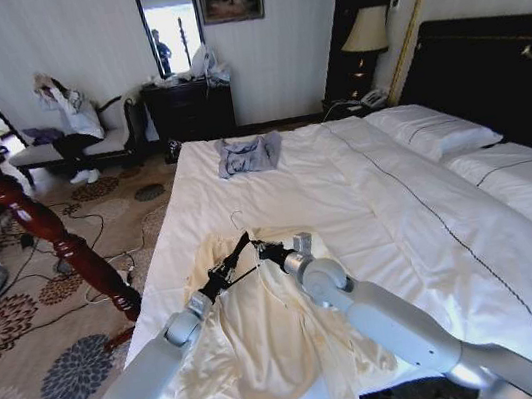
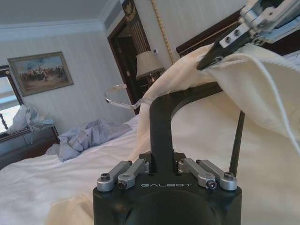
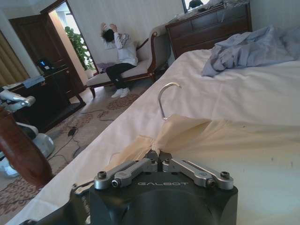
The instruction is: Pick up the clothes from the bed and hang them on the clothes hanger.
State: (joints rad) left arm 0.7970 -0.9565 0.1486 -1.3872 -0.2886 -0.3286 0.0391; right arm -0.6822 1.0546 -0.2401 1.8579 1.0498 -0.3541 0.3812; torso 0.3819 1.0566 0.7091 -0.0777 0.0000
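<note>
Midway: the garment (image 1: 267, 331) lies on the bed (image 1: 366, 194) at 6 o'clock, hanger (image 1: 236, 248) partly inside its collar; left gripper (image 1: 219, 275) pinches the hanger, right gripper (image 1: 267, 254) pinches collar fabric; threading and hanging up remain.

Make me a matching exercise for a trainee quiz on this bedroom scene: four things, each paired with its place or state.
Things:
1. clothes
2. clothes hanger
3. grey-blue garment
4. dark-red post

Places or states:
A. crumpled far up the bed
B. standing off the bed's left side
C. gripped by the left gripper
D. collar pinched by the right gripper

Pairs: 1-D, 2-C, 3-A, 4-B
</note>
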